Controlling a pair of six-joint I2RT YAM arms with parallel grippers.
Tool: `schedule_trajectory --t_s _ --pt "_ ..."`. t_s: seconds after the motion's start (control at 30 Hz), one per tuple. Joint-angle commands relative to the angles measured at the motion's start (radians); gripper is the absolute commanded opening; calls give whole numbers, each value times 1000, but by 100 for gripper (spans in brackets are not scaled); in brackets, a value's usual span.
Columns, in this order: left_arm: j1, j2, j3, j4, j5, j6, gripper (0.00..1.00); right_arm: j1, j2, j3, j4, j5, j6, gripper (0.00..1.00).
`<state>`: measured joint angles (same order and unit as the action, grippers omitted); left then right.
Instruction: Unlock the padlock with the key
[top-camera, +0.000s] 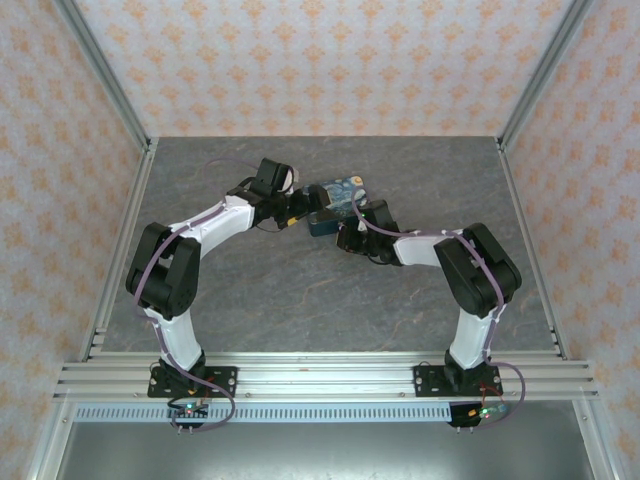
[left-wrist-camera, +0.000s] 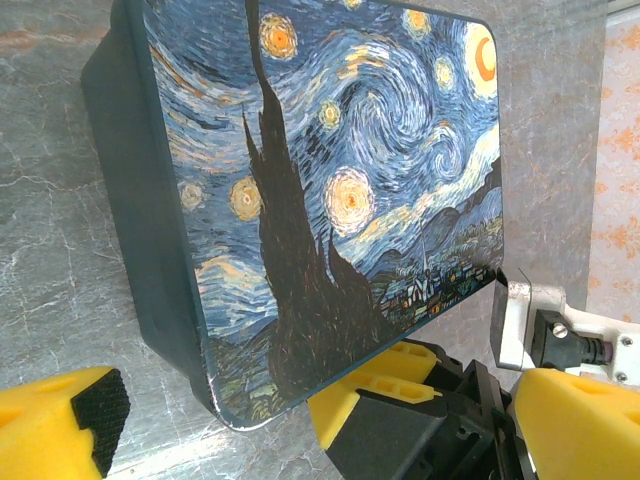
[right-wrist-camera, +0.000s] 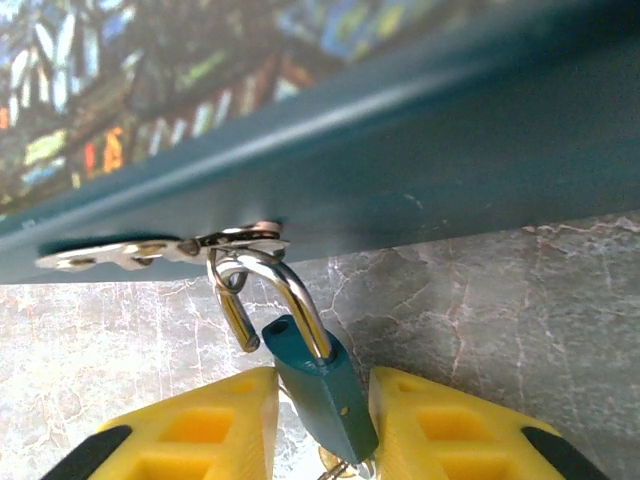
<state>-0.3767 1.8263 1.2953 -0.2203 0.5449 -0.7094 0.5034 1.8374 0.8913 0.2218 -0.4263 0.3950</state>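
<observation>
Two yellow fingers (right-wrist-camera: 200, 435) of the right gripper (right-wrist-camera: 325, 425) stand close on either side of the teal padlock (right-wrist-camera: 318, 385). The right one is against its body and the left one just beside it, and whether they press on it cannot be told. A small pale metal bit, perhaps the key (right-wrist-camera: 343, 468), shows at the padlock's lower end between the fingers. The steel shackle (right-wrist-camera: 290, 285) runs up through the ring of a metal hasp (right-wrist-camera: 150, 250) on the dark-blue side wall of the Starry Night tin (left-wrist-camera: 350, 180). One leg sits in the padlock's body, and the other seems to end just outside its top. The tin lies flat on the grey marbled tabletop (top-camera: 300, 300), in its far half, about midway between the left and right edges. The left gripper (top-camera: 292, 214) hovers just left of the tin, near the right gripper, with its fingers spread wide apart and clear of the tin.
</observation>
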Motion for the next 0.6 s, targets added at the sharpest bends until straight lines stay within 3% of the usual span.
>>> schedule_trajectory --t_s 0.0,0.4,0.57 --pt "13 0 18 9 9 -7 100 -3 -18 -32 -13 32 13 25" --pt "13 -5 33 -48 -70 34 100 -27 -59 -77 -9 39 26 0" --pt "-10 -2 59 -112 -143 82 100 -36 -75 -92 -3 34 29 0"
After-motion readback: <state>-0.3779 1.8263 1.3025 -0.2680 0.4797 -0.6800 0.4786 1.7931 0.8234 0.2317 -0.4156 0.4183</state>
